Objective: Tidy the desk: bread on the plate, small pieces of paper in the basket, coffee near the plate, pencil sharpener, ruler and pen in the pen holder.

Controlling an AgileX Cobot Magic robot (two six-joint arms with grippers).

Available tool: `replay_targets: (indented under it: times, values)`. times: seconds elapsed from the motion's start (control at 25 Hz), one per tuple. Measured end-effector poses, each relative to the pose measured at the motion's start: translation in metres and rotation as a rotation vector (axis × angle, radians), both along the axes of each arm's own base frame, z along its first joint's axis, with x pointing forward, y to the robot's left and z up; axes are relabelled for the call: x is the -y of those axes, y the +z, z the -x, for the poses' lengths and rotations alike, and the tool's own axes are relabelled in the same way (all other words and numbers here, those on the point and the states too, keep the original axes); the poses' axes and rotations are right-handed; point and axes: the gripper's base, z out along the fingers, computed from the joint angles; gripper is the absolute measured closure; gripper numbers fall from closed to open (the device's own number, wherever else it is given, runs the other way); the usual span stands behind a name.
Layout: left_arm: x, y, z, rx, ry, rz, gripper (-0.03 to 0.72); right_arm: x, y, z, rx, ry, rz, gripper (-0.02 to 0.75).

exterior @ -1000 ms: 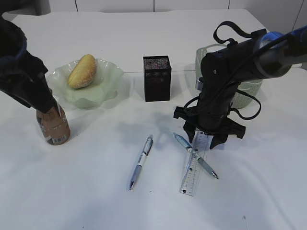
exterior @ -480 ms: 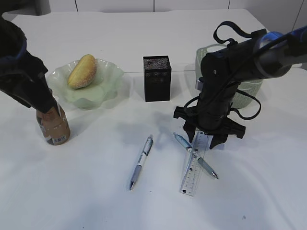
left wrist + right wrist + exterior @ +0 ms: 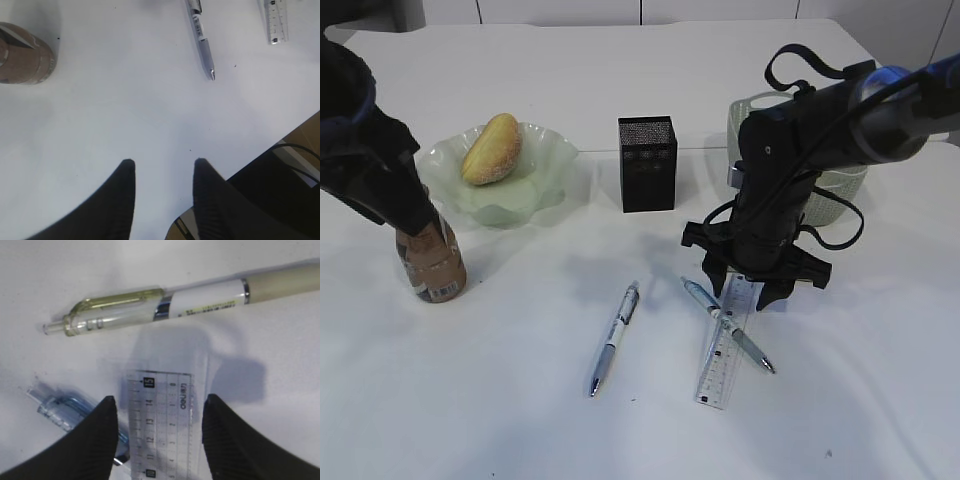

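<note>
My right gripper (image 3: 752, 290) (image 3: 160, 399) stands open, its fingers either side of the far end of the clear ruler (image 3: 725, 352) (image 3: 162, 430) on the desk (image 3: 480, 400). A blue pen (image 3: 730, 328) (image 3: 55, 412) crosses the ruler. A white-barrelled pen (image 3: 200, 297) lies just beyond the ruler's end, and another pen (image 3: 614, 338) (image 3: 202, 40) lies to the left. The bread (image 3: 492, 148) is on the plate (image 3: 545, 160). The coffee (image 3: 432, 265) (image 3: 25, 55) stands in front of the plate, under my left arm. My left gripper (image 3: 164, 167) is open and empty above bare desk. No pencil sharpener or paper shows.
The black mesh pen holder (image 3: 647, 163) stands mid-desk behind the pens. The pale green basket (image 3: 842, 185) sits at the back right, mostly hidden by my right arm. The desk's near edge (image 3: 280, 135) shows in the left wrist view.
</note>
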Motion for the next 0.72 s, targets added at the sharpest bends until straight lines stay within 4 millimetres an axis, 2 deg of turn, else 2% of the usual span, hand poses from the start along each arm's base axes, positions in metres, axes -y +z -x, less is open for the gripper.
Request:
replay_targets:
  times: [0.2,0.24,0.28,0.72]
  values:
    - [0.0000,0.0000,0.0000,0.000,0.000,0.000,0.420,0.0000,0.0000,0.0000,0.000,0.000,0.000,0.344]
    - [0.0000,0.0000,0.0000,0.000,0.000,0.000,0.420,0.0000,0.0000,0.0000,0.000,0.000,0.000,0.400]
    - [0.0000,0.0000,0.0000,0.000,0.000,0.000,0.420,0.0000,0.0000,0.0000,0.000,0.000,0.000,0.419]
    - [0.0000,0.0000,0.0000,0.000,0.000,0.000,0.420,0.0000,0.0000,0.0000,0.000,0.000,0.000,0.428]
